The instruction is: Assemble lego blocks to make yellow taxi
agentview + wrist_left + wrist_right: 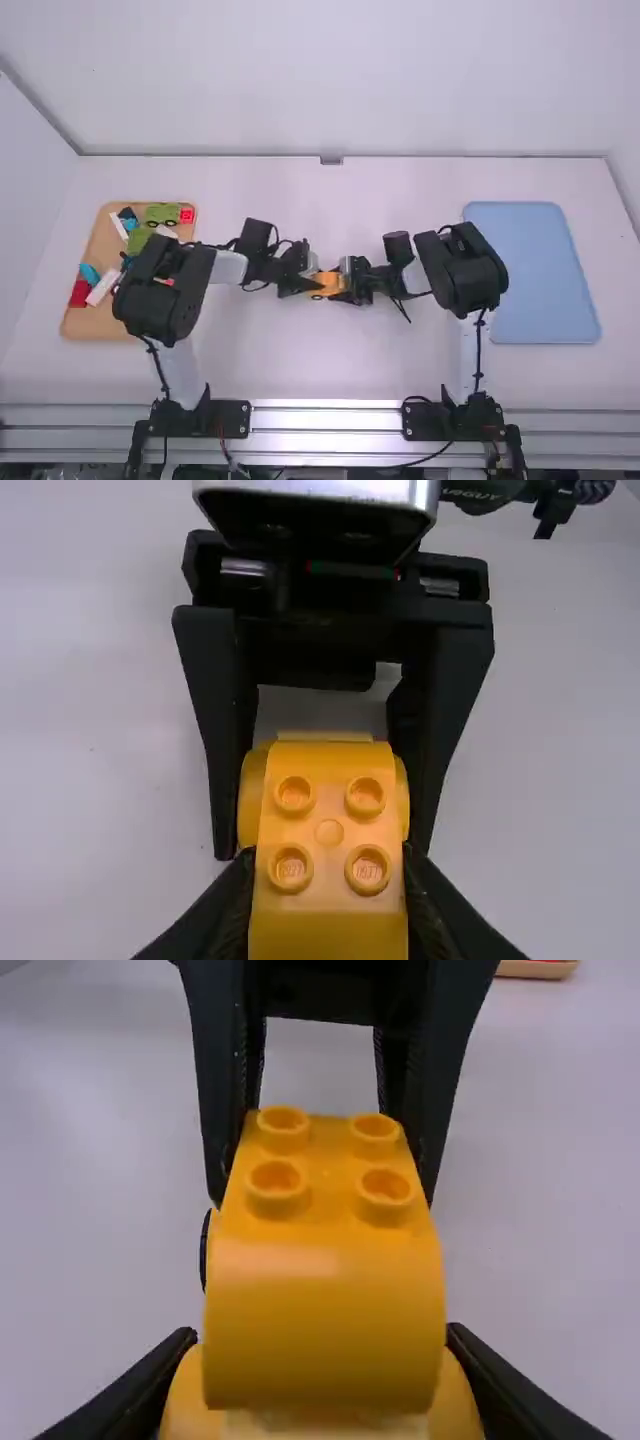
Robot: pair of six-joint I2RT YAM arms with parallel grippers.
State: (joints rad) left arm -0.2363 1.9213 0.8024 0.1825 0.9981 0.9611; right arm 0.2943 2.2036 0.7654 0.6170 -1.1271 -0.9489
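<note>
Well inside table edges (480, 159), yellow blocks (330, 815)

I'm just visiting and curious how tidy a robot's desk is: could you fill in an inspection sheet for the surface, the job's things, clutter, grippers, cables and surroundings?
Surface: white table; wooden tray at left, blue tray at right.
Job's things: yellow piece near mid-table, studs on top; whether it touches the table, I can't tell.
Clutter: green, red, white and blue blocks, loosely scattered in the wooden tray.
Grippers: left gripper and right gripper both shut on the yellow piece.
Cables: black cables along both arms.
Surroundings: pale walls behind; metal rail at the near edge.
</note>
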